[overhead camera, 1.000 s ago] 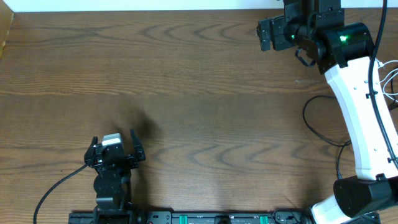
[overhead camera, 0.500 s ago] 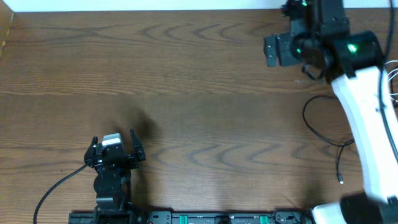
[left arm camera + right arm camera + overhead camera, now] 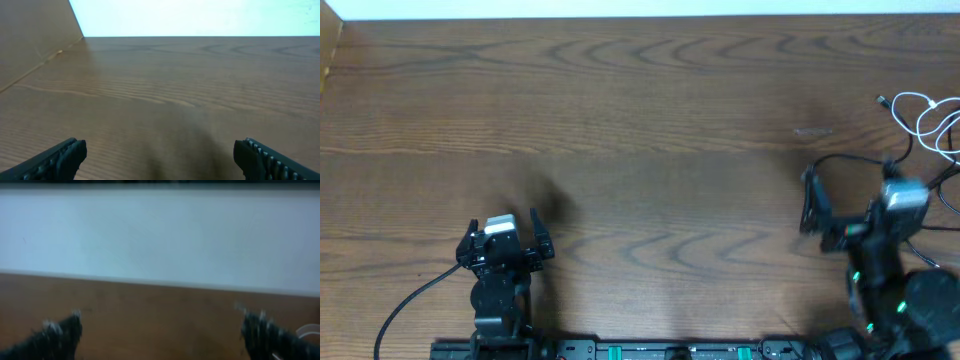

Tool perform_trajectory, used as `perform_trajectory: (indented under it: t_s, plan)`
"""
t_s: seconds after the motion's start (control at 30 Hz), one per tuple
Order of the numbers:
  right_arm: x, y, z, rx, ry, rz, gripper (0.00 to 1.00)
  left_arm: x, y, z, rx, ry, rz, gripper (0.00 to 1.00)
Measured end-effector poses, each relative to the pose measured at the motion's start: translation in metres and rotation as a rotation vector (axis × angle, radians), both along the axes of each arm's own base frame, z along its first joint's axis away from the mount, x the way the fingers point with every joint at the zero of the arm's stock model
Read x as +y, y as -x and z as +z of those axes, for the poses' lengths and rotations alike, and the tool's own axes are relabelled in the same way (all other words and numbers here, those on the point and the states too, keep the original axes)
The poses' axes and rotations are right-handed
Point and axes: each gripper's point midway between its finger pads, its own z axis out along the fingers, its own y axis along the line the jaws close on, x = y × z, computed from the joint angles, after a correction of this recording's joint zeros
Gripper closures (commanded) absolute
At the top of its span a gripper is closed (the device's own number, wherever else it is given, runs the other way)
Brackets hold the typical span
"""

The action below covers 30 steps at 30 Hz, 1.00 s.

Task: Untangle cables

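base rail (image 3: 650, 351): black bar with green bits along the near edge of the desk (image 3: 640, 130).
left gripper (image 3: 502, 222): near-left of the desk, pointing away from the base. Jaws spread wide, holding nothing. The wrist view shows only bare wood grain between the fingers (image 3: 60, 157).
left arm wire (image 3: 405, 305): thick black lead curving from the left arm to the near-left edge. Not one of the task cords.
right gripper (image 3: 161, 327): near-right of the desk. Jaws wide apart, nothing between them. The wrist view is blurred and looks across the wood to the wall.
black cables (image 3: 845, 160): thin cords on the right side, just beyond the right arm. One arcs across at mid-depth and the arm hides the rest. Can't tell how many there are.
white cable (image 3: 927, 105): far-right, in loose loops that run off the right edge. The plug (image 3: 882, 99) at its left is a black cable's. Can't tell whether it crosses the black ones there. Well apart from the left gripper.
side board (image 3: 30, 45): brown panel standing at the desk's left edge.
wall (image 3: 160, 235): pale, behind the far edge.
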Motion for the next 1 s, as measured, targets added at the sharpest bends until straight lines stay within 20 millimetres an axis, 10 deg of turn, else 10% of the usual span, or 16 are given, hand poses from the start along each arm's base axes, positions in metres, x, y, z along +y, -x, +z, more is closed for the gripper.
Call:
perform_trajectory:
  t_s: [0.17, 0.57, 1.0]
  plan:
    - [-0.007, 0.006, -0.057, -0.010, 0.043, -0.019, 0.01, 0.000, 0.000, 0.000, -0.001, 0.000, -0.001, 0.01]
    - [-0.045, 0.003, -0.101, 0.027, 0.236, -0.149, 0.01, 0.000, 0.000, 0.000, -0.001, 0.000, -0.001, 0.01]
    - [-0.039, -0.013, -0.149, 0.023, 0.263, -0.103, 0.01, 0.000, 0.000, 0.000, -0.001, 0.000, -0.001, 0.01]
